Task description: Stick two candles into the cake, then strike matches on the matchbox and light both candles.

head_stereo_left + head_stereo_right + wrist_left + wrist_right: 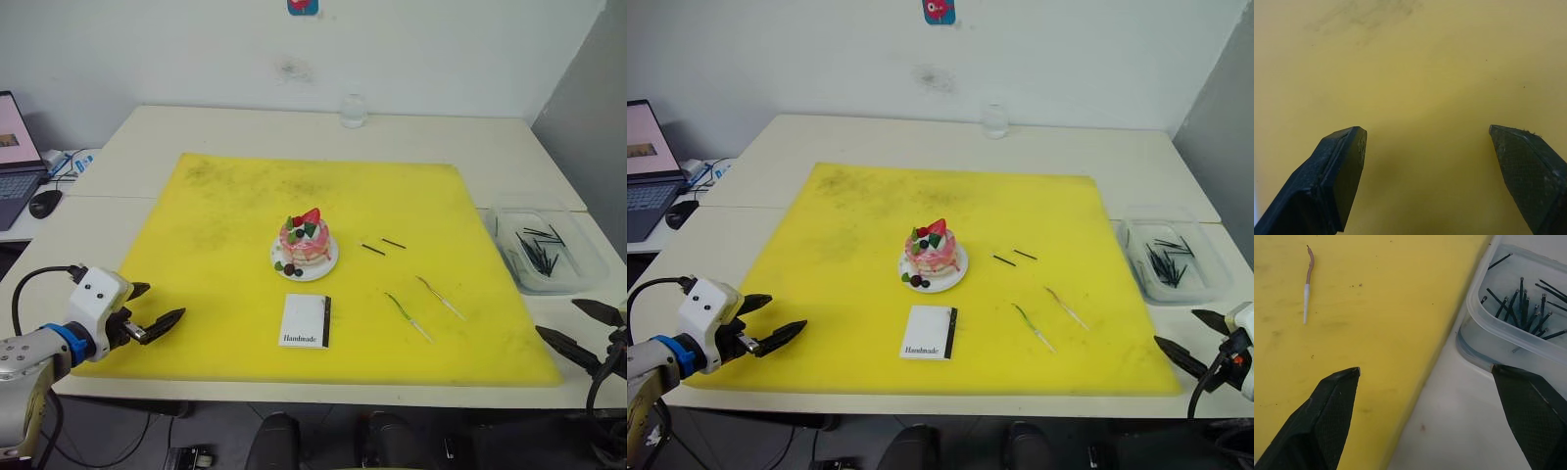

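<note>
Nearest us, both hands sit low at the near corners with nothing in them. Our left hand (157, 311) hangs over the near left corner of the yellow mat (225, 206), its two black fingers spread apart, bare mat between them in the left wrist view. Our right hand (1190, 341) sits just off the near right corner of the mat, fingers likewise spread wide and empty; its wrist view looks across the mat's right edge. A little farther in, the matchbox (306, 320) lies flat near the mat's near edge, about centre, black strip on its right side. To its right lie the two candles, not yet in the cake: the greenish candle (408, 316) and, just right of it, the pinkish candle (439, 297). Both run diagonally, far-left end to near-right end, roughly parallel and a little apart. They lie forward and to the left of the right hand, and well across the mat from the left hand, so we judge the right arm the nearer one for the first pick. Farther still, the cake (305, 243) stands on its white plate at mid-mat, left of the candles. Two loose matches (382, 246) lie right of the cake. Off the mat on the right, a clear tray (509, 220) on the tabletop (431, 132) holds more dark sticks.
</note>
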Controlling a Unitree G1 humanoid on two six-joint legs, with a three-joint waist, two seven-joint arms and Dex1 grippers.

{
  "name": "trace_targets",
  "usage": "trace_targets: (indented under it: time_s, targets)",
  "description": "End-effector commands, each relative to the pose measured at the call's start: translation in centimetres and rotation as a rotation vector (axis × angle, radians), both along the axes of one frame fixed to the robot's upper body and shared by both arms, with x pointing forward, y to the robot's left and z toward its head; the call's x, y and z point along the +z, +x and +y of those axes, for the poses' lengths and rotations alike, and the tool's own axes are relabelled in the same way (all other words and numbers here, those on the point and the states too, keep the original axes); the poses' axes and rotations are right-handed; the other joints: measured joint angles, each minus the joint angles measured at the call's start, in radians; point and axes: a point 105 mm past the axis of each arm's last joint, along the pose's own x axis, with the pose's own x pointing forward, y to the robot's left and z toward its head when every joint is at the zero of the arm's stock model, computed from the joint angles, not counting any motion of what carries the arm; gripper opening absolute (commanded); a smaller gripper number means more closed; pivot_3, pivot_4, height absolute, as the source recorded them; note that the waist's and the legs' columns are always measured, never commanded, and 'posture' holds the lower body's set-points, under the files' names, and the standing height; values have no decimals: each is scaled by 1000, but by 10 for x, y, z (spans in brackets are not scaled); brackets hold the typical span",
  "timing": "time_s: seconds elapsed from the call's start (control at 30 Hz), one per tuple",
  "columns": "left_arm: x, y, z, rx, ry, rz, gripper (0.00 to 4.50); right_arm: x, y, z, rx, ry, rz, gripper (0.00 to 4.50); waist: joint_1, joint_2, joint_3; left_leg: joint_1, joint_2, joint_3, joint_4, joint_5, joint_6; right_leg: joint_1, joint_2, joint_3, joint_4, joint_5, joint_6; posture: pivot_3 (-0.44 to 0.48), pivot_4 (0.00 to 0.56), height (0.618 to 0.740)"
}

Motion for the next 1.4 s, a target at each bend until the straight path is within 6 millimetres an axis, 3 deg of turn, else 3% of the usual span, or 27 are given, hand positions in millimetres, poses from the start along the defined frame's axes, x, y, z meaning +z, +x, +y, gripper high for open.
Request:
trace_targets:
  time_s: [0.03,0.5,0.67,1.03,1.2,1.4]
  targets:
    - [10,2,-2,-12,-1,-34,4461,9,2,4,18,-16,-27,4500,0,0,0,0,0,0,0,0,0,0,0,0,0,0,0,0,150,740]
    - [10,7,9,28,45,-26,4461,9,2,10,22,2,-28,4500,0,0,0,0,0,0,0,0,0,0,0,0,0,0,0,0,150,740]
    - [14,5,10,0,-42,-6,4461,9,3,10,21,2,-28,4500,0,0,0,0,0,0,0,0,0,0,0,0,0,0,0,0,150,740]
    - [4,-3,24,5,76,24,4461,11,4,11,24,-6,-44,4500,0,0,0,0,0,0,0,0,0,0,0,0,0,0,0,0,150,740]
    - [11,-7,-2,-100,-51,27,4461,18,7,16,41,-11,-77,4500,-1,1,0,0,0,0,0,0,0,0,0,0,0,0,0,0,150,740]
    - [8,-19,-43,-281,-107,102,4461,31,5,36,125,-26,-96,4500,0,1,0,0,0,0,0,0,0,0,0,0,0,0,0,0,150,740]
